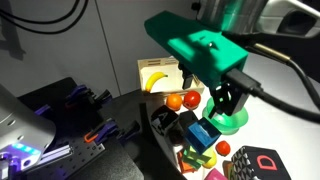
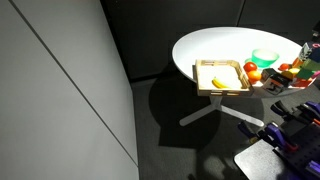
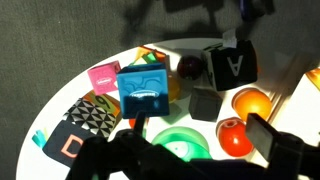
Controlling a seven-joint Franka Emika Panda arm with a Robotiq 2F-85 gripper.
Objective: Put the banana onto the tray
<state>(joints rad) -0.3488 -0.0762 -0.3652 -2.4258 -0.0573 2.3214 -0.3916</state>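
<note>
The yellow banana (image 1: pixel 155 80) lies inside the light wooden tray (image 1: pixel 146 66) at the table's edge; both exterior views show it, banana (image 2: pixel 220 82) on tray (image 2: pixel 204 88). My gripper (image 1: pixel 228 100) hangs open and empty above the round green bowl (image 1: pixel 232 121), away from the tray. In the wrist view the open jaws (image 3: pixel 198 140) frame the green bowl (image 3: pixel 178 143) and a red fruit (image 3: pixel 233 135). The banana's end shows at the right edge of the wrist view.
An orange fruit (image 3: pixel 250 102), a blue box (image 3: pixel 145 88), a black letter cube (image 3: pixel 232 65), a dark cube (image 3: pixel 205 103) and patterned cubes (image 3: pixel 85 118) crowd the round white table (image 2: pixel 200 48). Dark equipment (image 1: pixel 70 120) stands beside the table.
</note>
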